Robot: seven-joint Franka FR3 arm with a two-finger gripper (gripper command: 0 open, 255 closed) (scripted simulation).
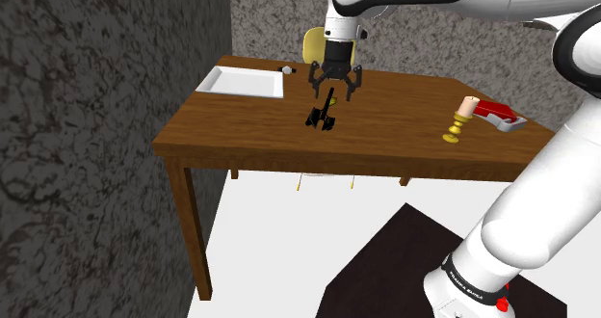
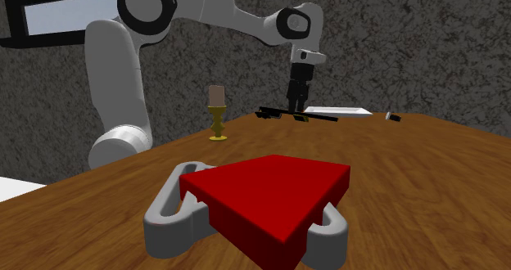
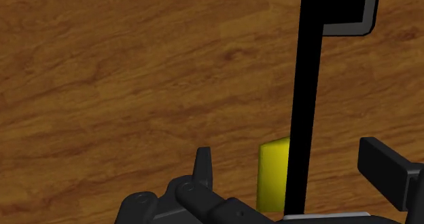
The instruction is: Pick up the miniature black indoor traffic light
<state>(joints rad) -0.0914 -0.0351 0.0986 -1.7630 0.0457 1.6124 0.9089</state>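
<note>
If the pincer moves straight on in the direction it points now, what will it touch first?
The pincer would probably meet the traffic light lying on the table; its thin black pole runs between the open jaws. Depth is unclear.

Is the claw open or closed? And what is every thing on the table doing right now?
Traffic light: lying flat on the table, not held.
Gripper: open, fingers on either side of the light's pole, not touching.
Candle: upright in its gold holder, no flame.
Red block: sitting on the grey holder.
White tray: flat on the table.
</note>
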